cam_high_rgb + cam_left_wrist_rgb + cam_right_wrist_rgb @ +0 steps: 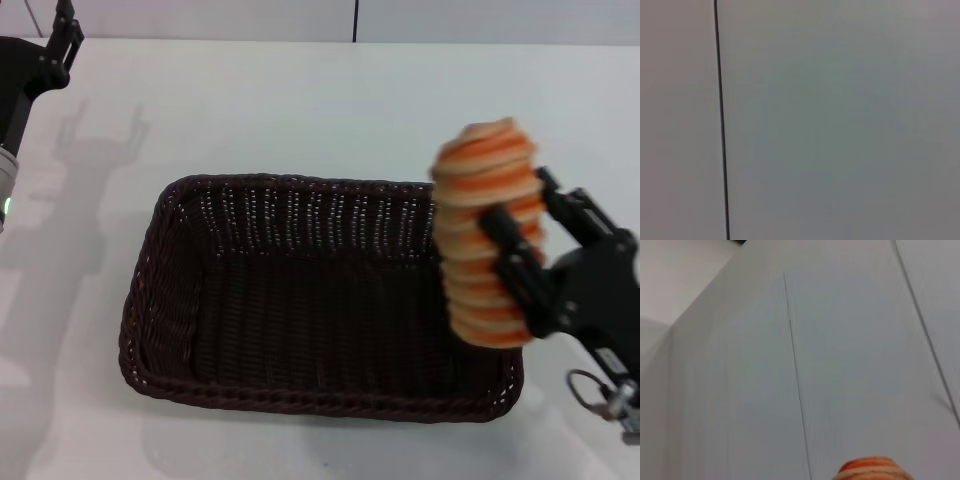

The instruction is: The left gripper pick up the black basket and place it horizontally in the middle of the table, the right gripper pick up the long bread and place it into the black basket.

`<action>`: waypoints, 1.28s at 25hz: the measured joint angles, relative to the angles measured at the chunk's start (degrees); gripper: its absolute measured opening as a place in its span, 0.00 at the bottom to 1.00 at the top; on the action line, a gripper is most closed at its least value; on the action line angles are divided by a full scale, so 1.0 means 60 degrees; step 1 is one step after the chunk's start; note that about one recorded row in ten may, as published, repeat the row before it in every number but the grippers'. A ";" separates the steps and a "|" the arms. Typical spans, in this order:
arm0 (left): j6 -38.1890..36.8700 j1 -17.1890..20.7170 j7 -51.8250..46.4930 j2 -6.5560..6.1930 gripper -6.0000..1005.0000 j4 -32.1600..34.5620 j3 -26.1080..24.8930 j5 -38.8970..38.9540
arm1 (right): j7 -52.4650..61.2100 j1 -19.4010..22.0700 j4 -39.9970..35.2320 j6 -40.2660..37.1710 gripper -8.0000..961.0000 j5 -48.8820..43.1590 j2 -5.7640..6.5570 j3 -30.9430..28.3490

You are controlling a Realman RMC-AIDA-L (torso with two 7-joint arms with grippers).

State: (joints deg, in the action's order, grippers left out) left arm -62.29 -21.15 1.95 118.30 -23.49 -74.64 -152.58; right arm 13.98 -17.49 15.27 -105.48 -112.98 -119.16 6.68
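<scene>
the black basket (320, 295) sits horizontally on the white table (300, 100), near its middle; that part of the task looks done. the right gripper (515, 262) is at about 4 o'clock in the head view, its jaws clamped across the middle of the long bread (488, 232). the loaf hangs nearly upright above the basket's 3 o'clock end, its lower tip over the rim corner, not yet inside. the right wrist view shows only the loaf's striped tip (872, 469) against a pale wall.

handling, as a judgement: the bread looks light and soft, with ridged segments that give the jaws purchase, so slipping seems unlikely; squeezing hard could dent it. the mid-length hold keeps it balanced. it is held on end and would need tilting flat to lie along the basket floor. the basket's woven sides appear stiff and the interior far roomier than the loaf.

the left gripper (62, 45) is parked at 10 o'clock, well apart from the basket, jaws spread and holding nothing.
</scene>
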 joint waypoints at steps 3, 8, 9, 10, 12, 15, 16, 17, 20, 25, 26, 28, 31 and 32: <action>-0.0007 0.0008 -0.0012 0.0000 0.77 0.0004 -0.0003 0.0000 | 0.0385 -0.0253 0.0077 0.0773 0.52 -0.0009 0.0006 -0.0114; 0.0016 0.0012 -0.0042 0.0001 0.77 0.0039 0.0018 0.0001 | 0.1642 -0.0646 -0.0183 0.1209 0.61 -0.0048 0.0052 -0.0077; 0.0017 0.0015 -0.0047 0.0001 0.77 0.0039 0.0029 0.0001 | 0.1832 -0.0719 -0.0257 0.1235 0.69 -0.0076 0.0053 -0.0047; 0.0017 0.0017 -0.0048 0.0000 0.77 0.0040 0.0039 0.0000 | 0.1948 -0.0769 -0.0299 0.1260 0.76 -0.0095 0.0054 -0.0025; 0.0024 0.0022 -0.0050 0.0000 0.77 0.0045 0.0055 0.0001 | 0.2057 -0.0802 -0.0348 0.1283 0.84 -0.0111 0.0054 -0.0027; 0.0023 0.0029 -0.0053 0.0001 0.77 0.0054 0.0059 -0.0004 | 0.1920 -0.0481 -0.0455 0.1113 0.86 0.0293 0.0021 -0.0457; 0.0023 0.0029 -0.0053 0.0001 0.77 0.0054 0.0059 -0.0004 | 0.1768 -0.0326 -0.0485 0.1064 0.87 0.0551 0.0015 -0.0660; 0.0022 0.0063 -0.0054 -0.0001 0.77 0.0059 0.0037 0.0009 | 0.1608 -0.0097 -0.0515 0.1052 0.88 0.0931 0.0016 -0.0980; 0.0018 0.0102 -0.0057 -0.0001 0.77 0.0064 -0.0006 0.0025 | 0.1401 0.0531 -0.0714 0.1027 0.88 0.2159 0.0030 -0.1848; 0.0003 0.0271 -0.0060 0.0001 0.77 0.0078 -0.0099 0.0086 | 0.1345 0.1357 -0.1003 0.1210 0.88 0.4483 -0.0006 -0.2900; 0.0003 0.0271 -0.0060 0.0001 0.77 0.0078 -0.0099 0.0086 | 0.1344 0.1470 -0.1019 0.1272 0.88 0.4908 -0.0004 -0.2965; 0.0002 0.0328 -0.0061 0.0013 0.77 0.0241 -0.0275 0.0098 | 0.1342 0.1628 -0.1034 0.1318 0.88 0.5520 -0.0006 -0.2996; -0.0015 0.0347 -0.0061 0.0021 0.77 0.0293 -0.0342 0.0098 | 0.1339 0.1767 -0.1086 0.1281 0.88 0.5798 -0.0014 -0.2969; -0.0015 0.0347 -0.0061 0.0021 0.77 0.0293 -0.0342 0.0098 | 0.1339 0.1786 -0.1097 0.1261 0.88 0.5798 -0.0015 -0.2946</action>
State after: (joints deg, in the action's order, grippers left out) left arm -62.37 -19.07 1.58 118.42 -21.73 -76.69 -151.99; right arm 22.01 -6.78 8.68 -97.91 -78.20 -119.25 -10.99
